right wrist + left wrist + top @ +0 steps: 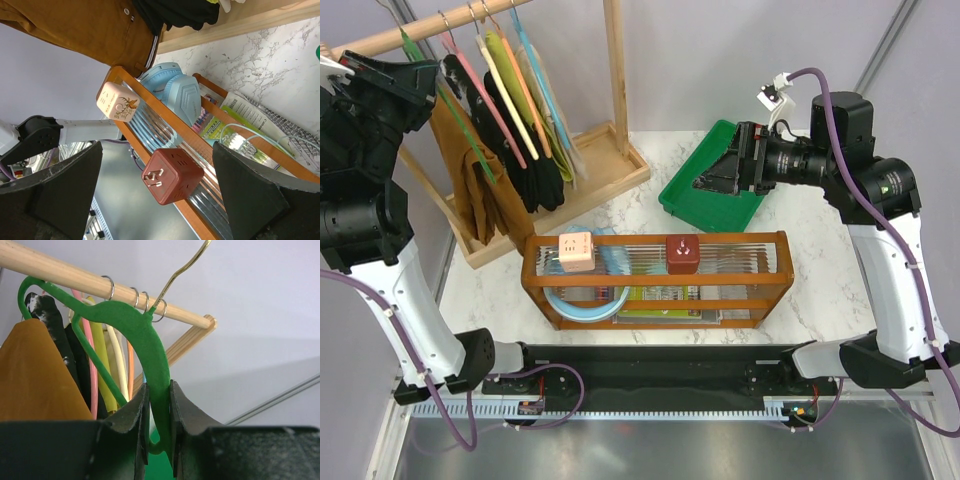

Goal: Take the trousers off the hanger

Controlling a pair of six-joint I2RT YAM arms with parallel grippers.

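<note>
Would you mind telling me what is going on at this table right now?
The left gripper is shut on the frame of the thin bright green plastic hanger, whose hook is off the wooden rail. The large rust-brown cloth trousers hang on that hanger, so they have not yet been removed. The right gripper is open and empty, held in the air over the white marble table, well away from the rail.
</note>
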